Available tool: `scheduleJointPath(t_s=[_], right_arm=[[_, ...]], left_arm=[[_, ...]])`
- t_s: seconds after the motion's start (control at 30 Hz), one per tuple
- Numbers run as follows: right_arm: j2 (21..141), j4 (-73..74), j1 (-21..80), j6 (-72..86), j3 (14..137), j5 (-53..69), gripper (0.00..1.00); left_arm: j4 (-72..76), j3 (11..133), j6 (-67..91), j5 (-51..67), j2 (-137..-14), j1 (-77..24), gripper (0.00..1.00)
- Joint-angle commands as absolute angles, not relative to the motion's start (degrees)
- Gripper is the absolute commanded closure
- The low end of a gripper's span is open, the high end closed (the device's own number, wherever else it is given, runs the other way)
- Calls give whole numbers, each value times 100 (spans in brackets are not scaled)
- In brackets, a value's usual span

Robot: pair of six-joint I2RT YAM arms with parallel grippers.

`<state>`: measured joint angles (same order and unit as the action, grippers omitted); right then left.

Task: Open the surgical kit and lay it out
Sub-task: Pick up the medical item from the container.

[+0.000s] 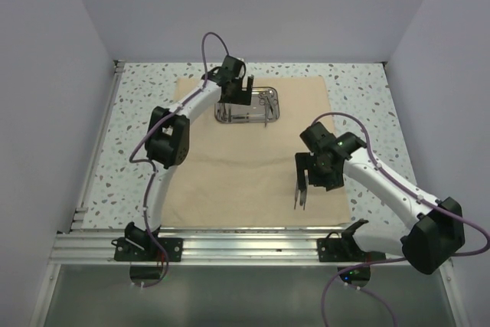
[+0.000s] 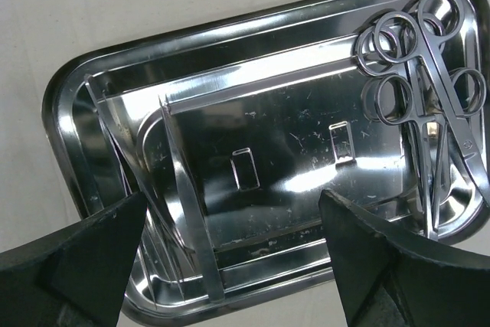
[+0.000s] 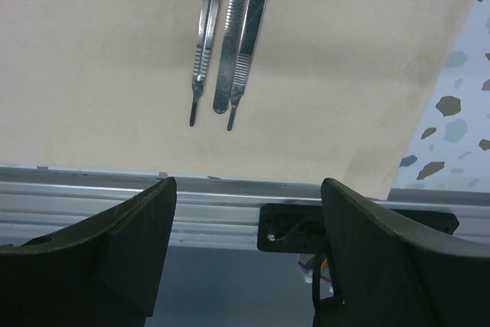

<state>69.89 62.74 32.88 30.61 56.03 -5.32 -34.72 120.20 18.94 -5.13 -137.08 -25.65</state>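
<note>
Your left claw (image 2: 230,223) hovers spread and empty directly over the steel tray (image 2: 73,120). The tray sits on the flattened beige cloth wrap (image 1: 245,181), which covers the speckled surface (image 1: 367,97). Inside the tray, ring-handled scissors (image 2: 423,105) are stacked at one end and slim tweezers (image 2: 189,204) lean along the opposite end; the middle is bare. Well apart from the tray, toward the cloth's near edge, three slim instruments (image 3: 230,44) lie side by side. Your right claw (image 3: 249,189) is just beyond them, released and holding nothing. Expect the steel pieces to be light, rigid and slippery. They lie nearly flat on polished metal, so a pinch may skate off. The scissors look best taken across the shanks just below the rings, the tweezers at mid-length. The tray itself may slide on the cloth if nudged.
</note>
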Motion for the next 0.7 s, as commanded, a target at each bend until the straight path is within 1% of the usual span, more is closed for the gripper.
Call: scheduleJointPath(t_s=[0.0, 0.23, 0.33, 0.4, 0.43, 0.5, 0.67], right_arm=[[7057, 6521, 3296, 2936, 5801, -677, 20], [7154, 6522, 3296, 2918, 5801, -738, 21], [7224, 6504, 3296, 2892, 5836, -765, 21], [7286, 6486, 3296, 2883, 5871, -773, 21], [7312, 6469, 3296, 2883, 5888, -773, 21], [7374, 6451, 3296, 2883, 5915, -765, 21], [7427, 6425, 3296, 2874, 5933, -773, 22]], left_arm=[[-3164, 12208, 1951, -387, -13833, -2619, 2], [-3164, 12147, 2039, -404, -13992, -2645, 3], [-3120, 12032, 2022, -396, -14001, -2646, 6], [-3120, 11953, 2021, -404, -14001, -2645, 10], [-3111, 11927, 2021, -404, -14001, -2646, 15], [-3102, 11848, 2021, -422, -13992, -2637, 19], [-3024, 11593, 2021, -448, -13966, -2637, 34]])
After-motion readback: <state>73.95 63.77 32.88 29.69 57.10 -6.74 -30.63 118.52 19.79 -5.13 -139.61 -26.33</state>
